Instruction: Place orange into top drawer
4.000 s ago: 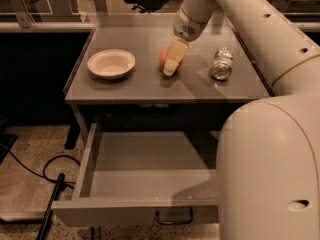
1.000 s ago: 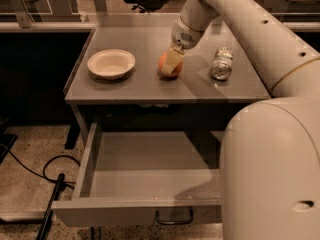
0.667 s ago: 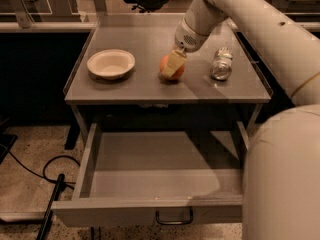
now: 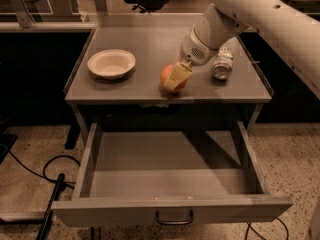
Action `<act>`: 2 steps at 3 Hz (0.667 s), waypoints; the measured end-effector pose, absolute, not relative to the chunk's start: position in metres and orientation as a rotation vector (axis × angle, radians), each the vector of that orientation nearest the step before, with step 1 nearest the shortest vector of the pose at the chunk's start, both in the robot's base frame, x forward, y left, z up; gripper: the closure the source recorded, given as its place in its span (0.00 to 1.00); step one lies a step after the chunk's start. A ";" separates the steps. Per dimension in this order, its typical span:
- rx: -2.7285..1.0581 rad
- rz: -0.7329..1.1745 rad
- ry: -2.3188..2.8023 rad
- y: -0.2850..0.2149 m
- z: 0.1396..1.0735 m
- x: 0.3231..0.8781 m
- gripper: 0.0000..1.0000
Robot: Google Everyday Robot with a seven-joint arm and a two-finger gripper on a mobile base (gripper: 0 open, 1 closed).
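Note:
The orange point(image 4: 167, 76) is held in my gripper point(image 4: 175, 79), whose yellowish fingers point(image 4: 177, 75) are shut around it, just above the front edge of the grey table top point(image 4: 145, 44). The white arm reaches in from the upper right. The top drawer point(image 4: 170, 184) is pulled fully open below, its grey inside bare, with the dark handle point(image 4: 174, 218) at the centre of its front panel.
A white bowl point(image 4: 111, 64) sits on the left of the table top. A silver can point(image 4: 222, 65) lies on its side to the right of the gripper. Black cables point(image 4: 50, 179) lie on the speckled floor at the left.
The gripper has carried the orange from the middle of the table top toward its front edge, nearer the open drawer. The arm has swung away to the right of the view.

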State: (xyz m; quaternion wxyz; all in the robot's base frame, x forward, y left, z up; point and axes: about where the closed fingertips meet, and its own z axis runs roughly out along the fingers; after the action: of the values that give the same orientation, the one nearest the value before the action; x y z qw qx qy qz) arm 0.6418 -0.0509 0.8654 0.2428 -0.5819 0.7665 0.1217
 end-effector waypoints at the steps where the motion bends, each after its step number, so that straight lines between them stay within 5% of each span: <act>1: -1.590 0.333 2.095 -0.051 0.865 0.642 1.00; 2: -1.499 0.386 2.151 -0.063 0.864 0.612 1.00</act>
State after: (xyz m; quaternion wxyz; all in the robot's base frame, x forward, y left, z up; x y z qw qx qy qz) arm 0.6122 -0.0632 0.8642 0.2432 -0.5486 0.7873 0.1413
